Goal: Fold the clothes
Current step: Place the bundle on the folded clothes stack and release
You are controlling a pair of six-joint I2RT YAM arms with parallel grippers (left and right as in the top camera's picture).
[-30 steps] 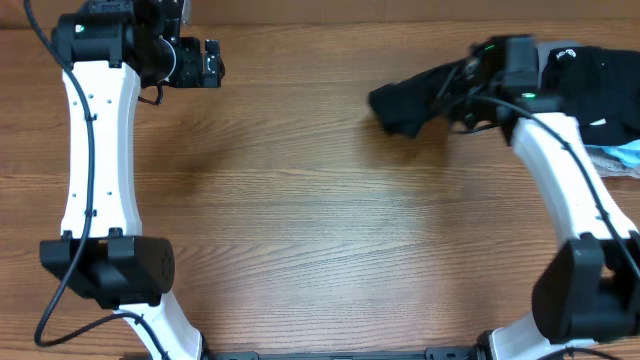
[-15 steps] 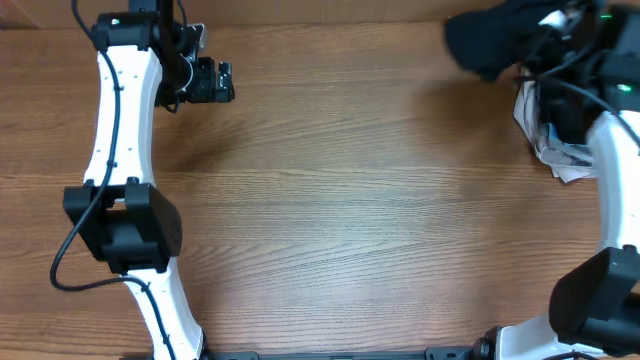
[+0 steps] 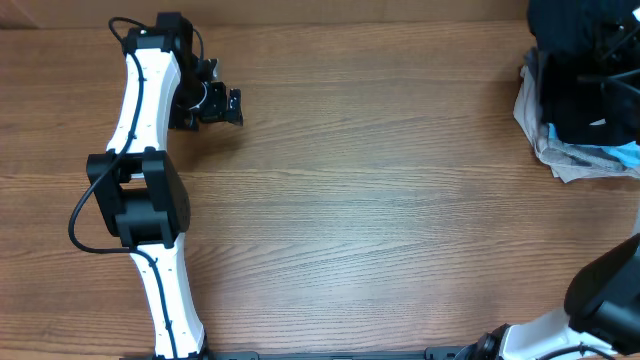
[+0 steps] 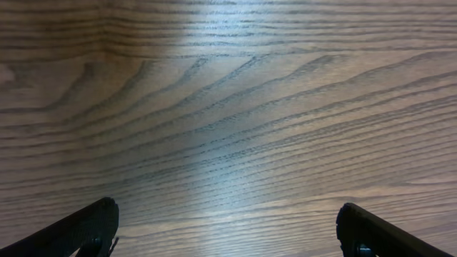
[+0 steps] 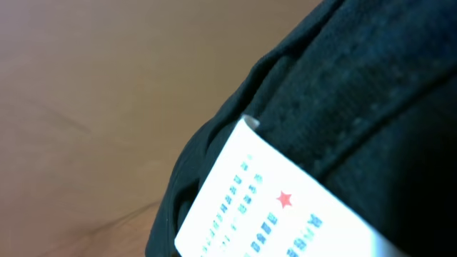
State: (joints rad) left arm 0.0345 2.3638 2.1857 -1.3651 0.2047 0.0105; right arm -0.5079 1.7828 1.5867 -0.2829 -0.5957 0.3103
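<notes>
A: Shirt (image 3: 562, 22), what does it look like?
B: Plain black, soft thin fabric. Bunched in a crumpled lump, not spread, not folded.
A: Where?
B: Far right corner of the table (image 3: 380, 200), partly cut off by the top edge of the overhead view.
A: Label (image 5: 243, 214)?
B: Shows close up in the right wrist view. White, small blue print, one red star, tilted, sticking out of a dark seam fold.

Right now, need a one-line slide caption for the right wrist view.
Close-up of the bunched black T-shirt and its white label, blue print and a red star, blurred wooden table behind.
</notes>
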